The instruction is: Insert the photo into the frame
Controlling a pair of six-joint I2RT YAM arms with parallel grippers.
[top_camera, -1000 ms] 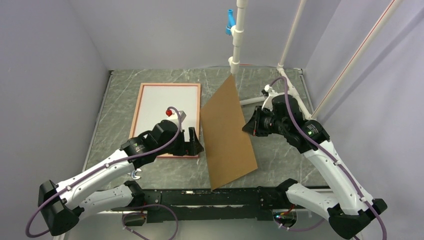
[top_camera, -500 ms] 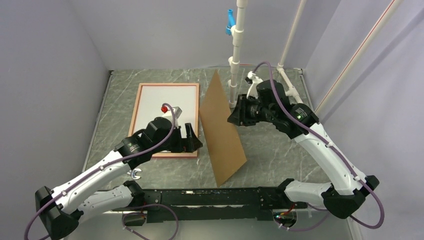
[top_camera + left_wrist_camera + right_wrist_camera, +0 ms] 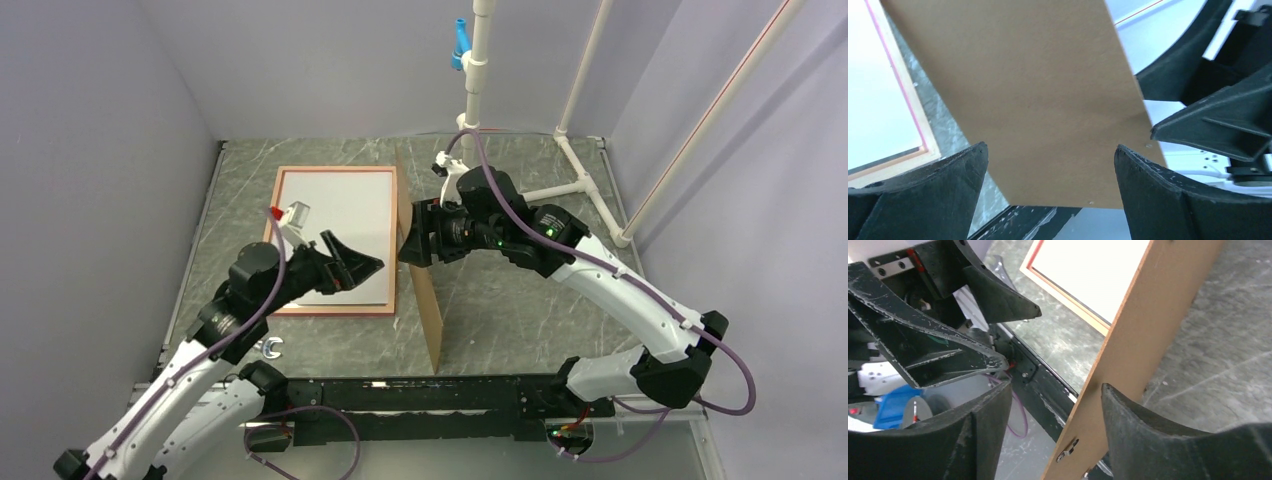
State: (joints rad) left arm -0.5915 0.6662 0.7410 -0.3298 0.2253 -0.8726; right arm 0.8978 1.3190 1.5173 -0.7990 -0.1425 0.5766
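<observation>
I am aiming left claw point(image 3: 1049, 150), wide open, at backing board point(image 3: 1033, 85) | right claw point(image 3: 1057, 387) straddling its edge, jaws apart

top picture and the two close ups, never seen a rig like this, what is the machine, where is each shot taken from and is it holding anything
These are two robot arms bolted at the near edge of a grey table. The wide picture looks down from above and behind them. Each close-up comes from a camera on one wrist, so the black shapes at the bottom are that arm's own fingers. On the table lies a salmon frame with the photo in it, white back up. Beside it a brown board stands on its edge. The right fingers sit either side of the board, spread wider than it, so it is not clamped. The left fingers are wide open and hold nothing.
</observation>
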